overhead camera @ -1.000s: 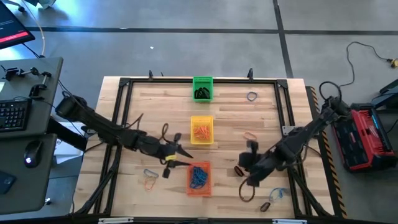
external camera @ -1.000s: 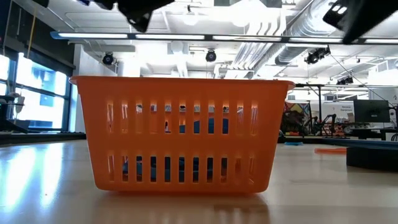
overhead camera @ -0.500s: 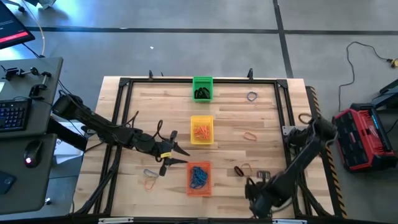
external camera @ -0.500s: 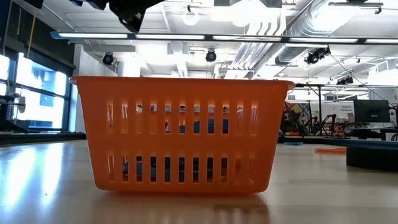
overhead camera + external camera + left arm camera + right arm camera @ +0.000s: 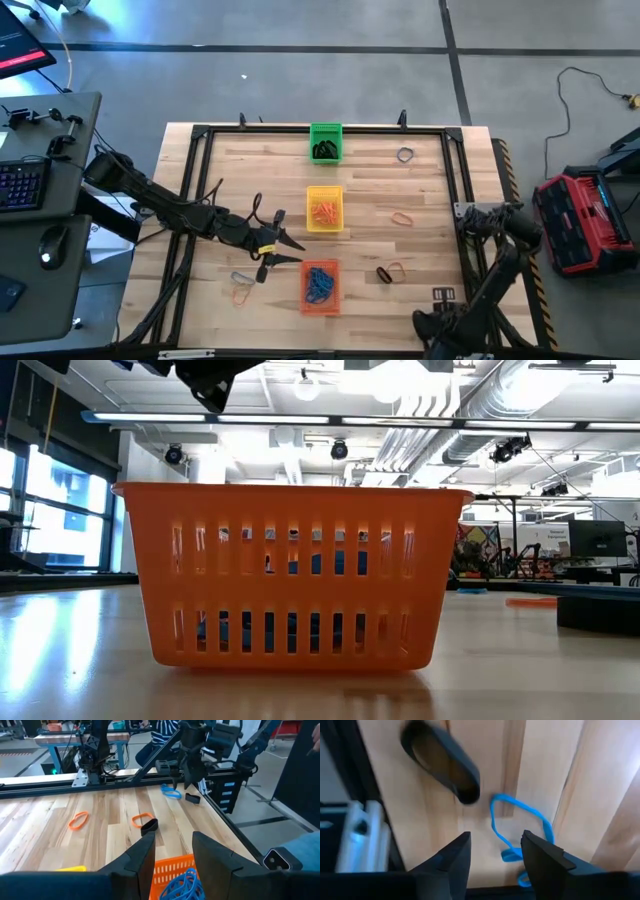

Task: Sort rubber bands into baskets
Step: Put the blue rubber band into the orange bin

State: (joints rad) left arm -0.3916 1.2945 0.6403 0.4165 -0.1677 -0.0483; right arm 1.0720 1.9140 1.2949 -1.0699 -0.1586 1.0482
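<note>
We see the right claw (image 5: 492,851) standing part open and empty, pointed down at the near right corner of the desk (image 5: 400,190), with a blue rubber band (image 5: 520,832) lying flat on the wood just beyond its fingertips (image 5: 454,854) and a black rubber band (image 5: 442,760) close beside it. The left claw (image 5: 172,847) hovers near the orange basket (image 5: 320,287), its jaws parted by a moderate gap and carrying nothing; blue bands (image 5: 182,882) already lie in that basket below it. The yellow basket (image 5: 324,209) holds orange bands and the green basket (image 5: 325,142) holds black ones, so we judge that the blue band belongs in the orange basket. Several risks follow. The blue band is thin and lies flush with the desk, so we expect the fingers may close over it without catching it, or press into the wood. The black band lies so near that a slightly offset descent could take it along with the blue one, and both colours would then reach one basket. The black frame rail (image 5: 345,780) runs close by and could foul a finger. A band caught by one strand may also slip free during the carry across to the basket.
</note>
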